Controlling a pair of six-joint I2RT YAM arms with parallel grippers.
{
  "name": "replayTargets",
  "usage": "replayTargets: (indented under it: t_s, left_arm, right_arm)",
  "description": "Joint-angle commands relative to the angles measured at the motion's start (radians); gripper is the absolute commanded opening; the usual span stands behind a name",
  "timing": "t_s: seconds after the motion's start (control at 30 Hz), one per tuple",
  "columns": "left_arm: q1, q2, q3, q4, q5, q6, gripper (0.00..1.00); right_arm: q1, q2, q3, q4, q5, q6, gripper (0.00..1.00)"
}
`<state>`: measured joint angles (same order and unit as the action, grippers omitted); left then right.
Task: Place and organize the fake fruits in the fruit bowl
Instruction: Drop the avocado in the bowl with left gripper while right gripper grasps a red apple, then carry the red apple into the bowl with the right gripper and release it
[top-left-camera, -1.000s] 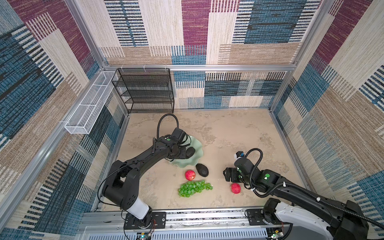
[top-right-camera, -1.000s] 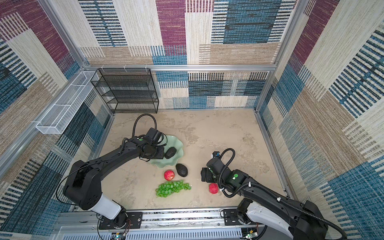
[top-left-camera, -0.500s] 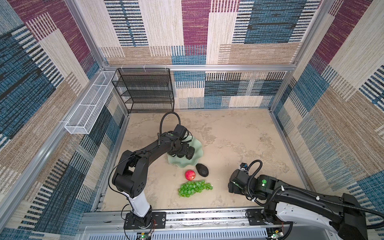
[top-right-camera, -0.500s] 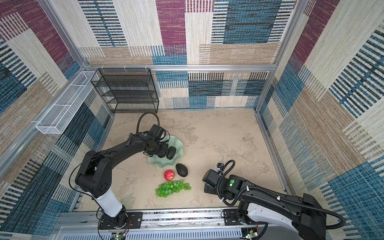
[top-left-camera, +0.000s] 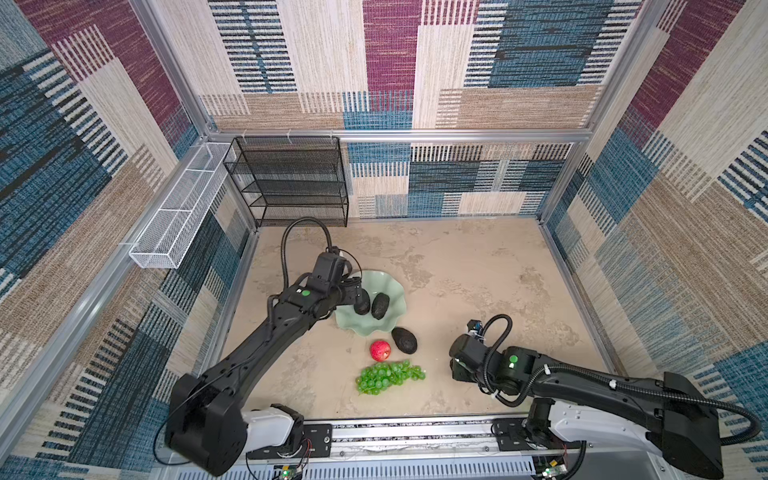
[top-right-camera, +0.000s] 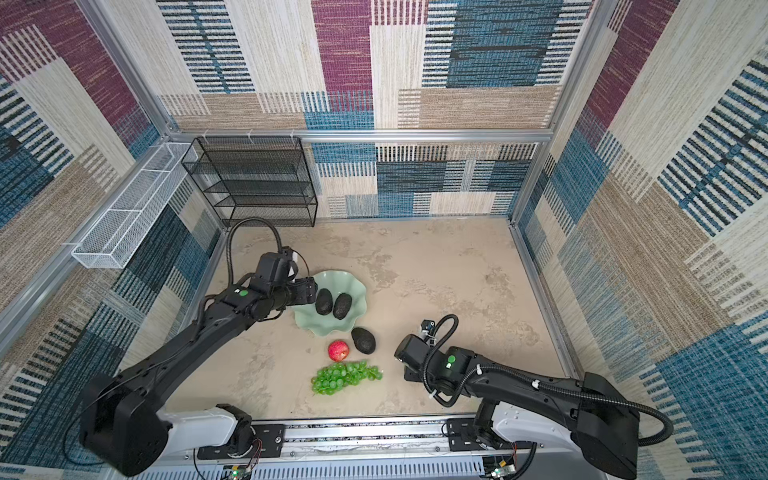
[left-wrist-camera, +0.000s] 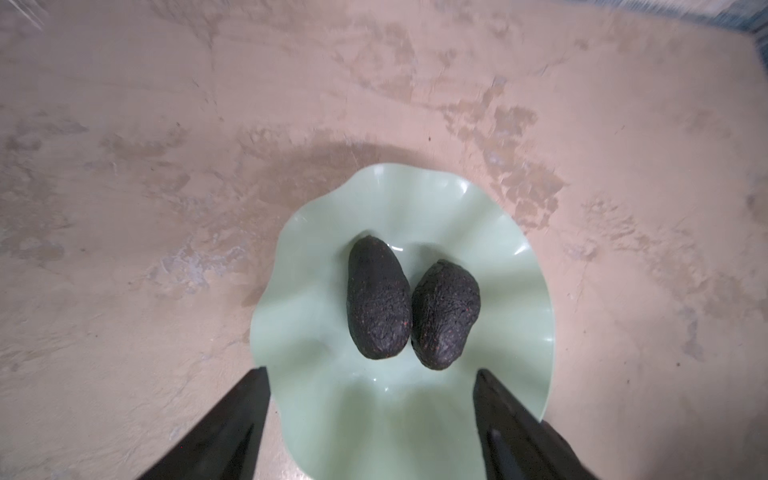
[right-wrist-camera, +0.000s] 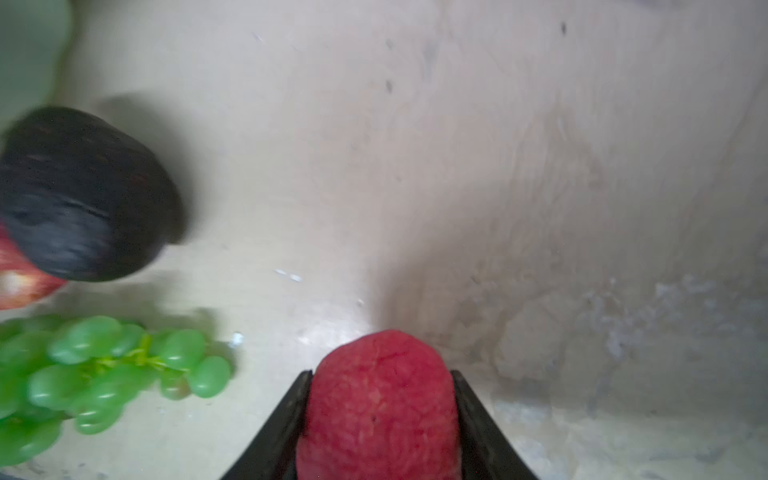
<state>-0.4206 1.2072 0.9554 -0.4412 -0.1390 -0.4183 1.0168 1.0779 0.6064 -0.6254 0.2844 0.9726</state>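
Note:
The pale green fruit bowl (top-left-camera: 390, 286) (top-right-camera: 353, 286) (left-wrist-camera: 511, 291) holds two dark avocados (top-left-camera: 361, 302) (top-left-camera: 380, 305) lying side by side. My left gripper (left-wrist-camera: 370, 370) (top-right-camera: 309, 291) hangs open over the bowl's left rim, just short of them, with nothing between its fingers. On the table in front of the bowl lie a third avocado (top-left-camera: 404, 340) (right-wrist-camera: 79, 195), a red fruit (top-left-camera: 380, 350) and the green grapes (top-left-camera: 388, 376) (right-wrist-camera: 95, 370). My right gripper (right-wrist-camera: 380, 374) (top-left-camera: 457, 365) is shut on the other red fruit (right-wrist-camera: 382, 407), low at the table. In both top views the wrist hides that fruit.
A black wire shelf (top-left-camera: 291, 183) stands in the back left corner. A white wire basket (top-left-camera: 178, 224) hangs on the left wall. The metal rail with both arm bases (top-left-camera: 415, 432) runs along the front edge.
My left gripper has let go of an avocado in the bowl and opened. My right gripper moved over the red fruit on the right and closed on it.

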Motion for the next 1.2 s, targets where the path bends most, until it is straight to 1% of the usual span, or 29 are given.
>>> replayTargets:
  t_s: [0.0, 0.1, 0.2, 0.27, 0.37, 0.43, 0.57, 0.73, 1.03, 1.17]
  left_arm:
    - [0.008, -0.122, -0.093, 0.082, -0.093, -0.052, 0.81]
    - [0.013, -0.230, -0.168, 0.044, -0.097, -0.069, 0.82]
    - [0.013, -0.313, -0.219, -0.034, -0.071, -0.093, 0.82]
    - [0.013, -0.367, -0.241, -0.102, -0.052, -0.116, 0.82]
    - [0.013, -0.459, -0.279, -0.168, -0.033, -0.156, 0.82]
    - [0.013, -0.522, -0.302, -0.200, -0.016, -0.175, 0.82]
    - [0.013, -0.622, -0.341, -0.240, 0.035, -0.215, 0.82]
    - [0.013, -0.653, -0.372, -0.262, 0.113, -0.249, 0.82]
    - [0.006, -0.608, -0.416, -0.234, 0.218, -0.288, 0.80]
    - [-0.014, -0.596, -0.441, -0.181, 0.240, -0.320, 0.80]
  right_arm:
    - [-0.020, 0.051, 0.110, 0.110, 0.084, -0.189, 0.48]
    - [-0.056, 0.151, 0.249, 0.211, 0.066, -0.348, 0.48]
    - [-0.106, 0.273, 0.365, 0.370, -0.006, -0.511, 0.48]
    - [-0.135, 0.391, 0.481, 0.424, -0.050, -0.614, 0.48]
    - [-0.164, 0.563, 0.629, 0.471, -0.107, -0.710, 0.48]
    - [-0.184, 0.662, 0.705, 0.495, -0.152, -0.738, 0.48]
    - [-0.209, 0.840, 0.844, 0.510, -0.184, -0.783, 0.48]
    - [-0.225, 0.998, 0.963, 0.497, -0.211, -0.795, 0.49]
    - [-0.230, 1.071, 0.965, 0.516, -0.226, -0.768, 0.54]
    - [-0.230, 1.074, 0.961, 0.523, -0.228, -0.758, 0.61]
